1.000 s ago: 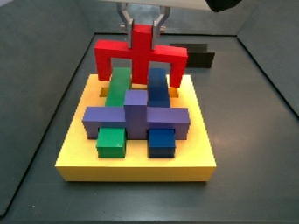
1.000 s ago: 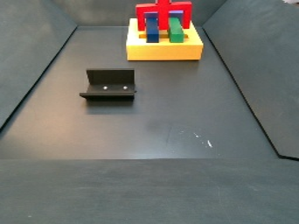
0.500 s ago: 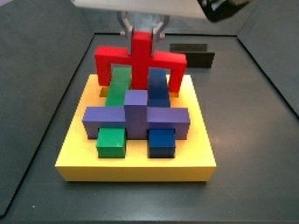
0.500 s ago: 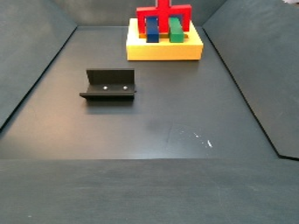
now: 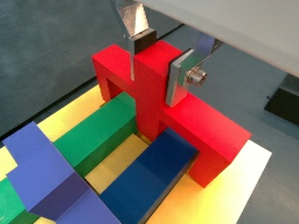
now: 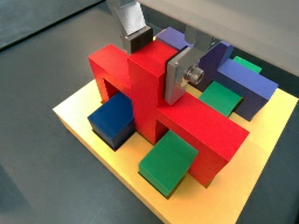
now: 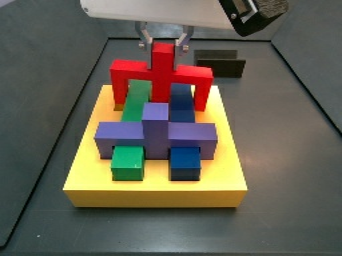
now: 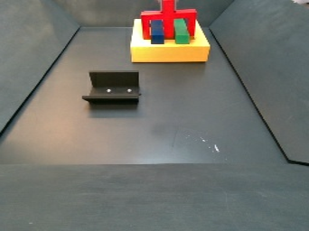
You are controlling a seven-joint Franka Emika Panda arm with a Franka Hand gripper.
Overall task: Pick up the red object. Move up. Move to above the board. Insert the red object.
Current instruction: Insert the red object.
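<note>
— What's the arm doing in the wrist views?

— I see the gripper (image 5: 159, 59) pointing straight down, its silver fingers (image 5: 181, 74) clamped on the upright stem of the red object (image 5: 163, 109). Same grip here (image 6: 158, 59): the red object (image 6: 158, 96) is a cross-shaped bridge, its legs straddling the blue block (image 6: 114, 118) and green block (image 6: 172, 159) below.

— And the side views?

— The gripper (image 7: 164, 44) hangs above the yellow board (image 7: 154, 190), holding the red object (image 7: 162, 75) over it. From farther off, the red object (image 8: 168, 23) is still held above the board (image 8: 169, 51); the fixture (image 8: 114, 88) stands well apart.
</note>
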